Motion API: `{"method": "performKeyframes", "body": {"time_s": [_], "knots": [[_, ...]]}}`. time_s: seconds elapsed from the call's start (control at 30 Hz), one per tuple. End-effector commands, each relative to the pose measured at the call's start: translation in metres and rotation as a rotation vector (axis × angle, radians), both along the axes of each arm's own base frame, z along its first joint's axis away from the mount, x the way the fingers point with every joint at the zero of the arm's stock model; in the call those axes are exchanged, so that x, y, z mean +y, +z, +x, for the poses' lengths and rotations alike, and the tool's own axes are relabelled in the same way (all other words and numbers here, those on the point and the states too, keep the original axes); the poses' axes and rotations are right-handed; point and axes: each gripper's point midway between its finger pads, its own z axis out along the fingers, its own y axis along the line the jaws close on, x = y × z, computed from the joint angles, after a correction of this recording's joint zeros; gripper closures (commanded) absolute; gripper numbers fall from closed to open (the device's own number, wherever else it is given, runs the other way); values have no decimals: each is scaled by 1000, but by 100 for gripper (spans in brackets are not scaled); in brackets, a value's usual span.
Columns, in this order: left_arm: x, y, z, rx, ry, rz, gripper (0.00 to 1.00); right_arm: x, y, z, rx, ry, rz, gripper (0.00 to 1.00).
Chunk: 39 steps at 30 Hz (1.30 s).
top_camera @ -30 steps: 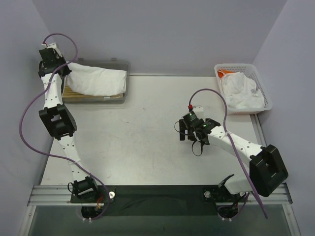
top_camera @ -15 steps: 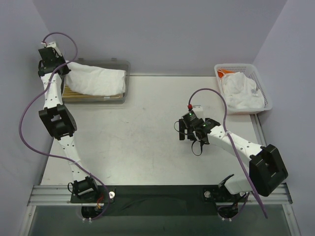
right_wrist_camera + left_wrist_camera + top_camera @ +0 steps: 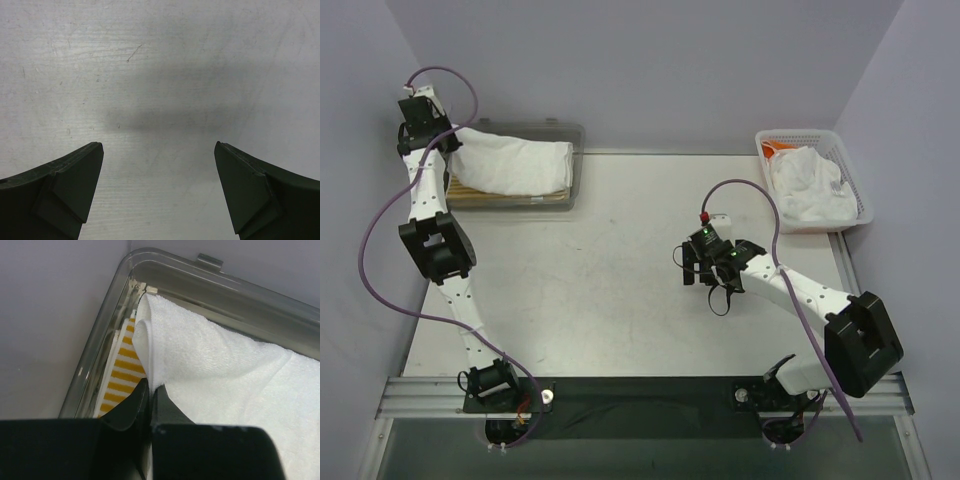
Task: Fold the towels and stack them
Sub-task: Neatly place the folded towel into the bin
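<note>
A plain white towel (image 3: 515, 165) lies in the clear grey tray (image 3: 578, 140) at the far left, on top of a yellow-and-white striped towel (image 3: 470, 192). My left gripper (image 3: 448, 143) is at the tray's left end, shut on a fold at the white towel's (image 3: 225, 365) corner. In the left wrist view the left gripper (image 3: 150, 386) pinches that fold, and the striped towel (image 3: 120, 377) shows beneath it. More white towels (image 3: 810, 190) sit crumpled in the basket. My right gripper (image 3: 705, 275) hangs open above the bare table, and in its own view the right gripper (image 3: 159, 150) has nothing between its fingers.
A white mesh basket (image 3: 860, 205) stands at the back right with something orange (image 3: 775, 150) at its far corner. The tray's corner (image 3: 135, 260) sits close to the left wall. The table top (image 3: 600, 260) spreads between the two arms.
The white towel's right end has drawn slightly left in the tray. Both arms look almost unmoved.
</note>
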Motion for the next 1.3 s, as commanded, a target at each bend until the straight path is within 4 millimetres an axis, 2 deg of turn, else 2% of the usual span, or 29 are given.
{"method": "performKeyframes", "body": {"time_s": [0.0, 0.03, 0.1, 0.13, 0.17, 0.23, 0.33, 0.37, 0.43, 0.47, 0.53, 0.57, 0.6, 0.67, 0.7, 0.73, 0.77, 0.8, 0.83, 0.9, 0.93, 0.97, 1.03, 1.17, 1.27], "knots": [[18, 47, 3, -114, 34, 86, 88, 2, 3, 0, 10, 8, -13, 0], [19, 38, 2, -100, 42, 86, 71, 2, 3, 0, 14, 9, -12, 0], [24, 34, 1, -90, 66, 97, 69, 4, 1, -1, 24, 17, -10, 0], [27, 32, 1, -86, 79, 104, 59, 5, 0, -1, 28, 22, -8, 0], [28, 31, 2, -91, 84, 104, 33, 5, -2, -2, 38, 24, -10, 0], [28, 31, 2, -96, 87, 102, 3, 7, -3, -3, 44, 30, -8, 0], [30, 36, -2, -100, 116, 105, 3, 8, -1, -3, 37, 33, -3, 0], [30, 43, -4, -111, 121, 109, 3, 8, 0, -2, 34, 34, -2, 0], [24, 48, -5, -120, 116, 94, 2, 8, 0, -3, 32, 34, 1, 0], [18, 59, -7, -139, 105, 89, 3, 8, 1, -3, 26, 33, 4, 0], [0, 63, -7, -145, 70, 69, 3, 7, 0, -3, 23, 32, 5, 0], [-19, 75, -6, -161, 40, 69, 2, 7, 1, -4, 19, 33, 9, 1], [-33, 69, -5, -148, 17, 59, 3, 8, 1, -3, 14, 34, 12, 1], [-59, 75, -5, -161, -27, 46, 3, 6, 3, -4, 4, 33, 18, 1], [-88, 74, -1, -159, -75, 51, 3, 6, 4, -4, -3, 32, 21, 1], [-101, 61, -2, -130, -89, 56, 3, 5, 2, -6, 0, 35, 20, 1], [-115, 62, 0, -140, -107, 68, 4, 4, 5, -7, -11, 37, 27, 1], [-140, 58, 3, -135, -144, 80, 5, 4, 5, -8, -15, 38, 29, 1], [-155, 47, 4, -119, -169, 79, 9, 3, 6, -8, -21, 39, 32, 1], [-174, 35, 9, -103, -191, 96, 11, -1, 8, -11, -33, 38, 32, 1], [-203, 29, 11, -94, -235, 103, 12, -1, 8, -12, -35, 40, 34, 1], [-213, 18, 14, -75, -252, 113, 17, -3, 9, -13, -42, 37, 38, 1], [-238, 7, 16, -55, -282, 134, 18, -5, 10, -14, -47, 35, 40, 1], [-270, -28, 15, 4, -331, 145, 21, -8, 9, -16, -52, 30, 39, 1], [-279, -56, 14, 58, -339, 160, 21, -10, 8, -17, -52, 28, 39, 1]]}}
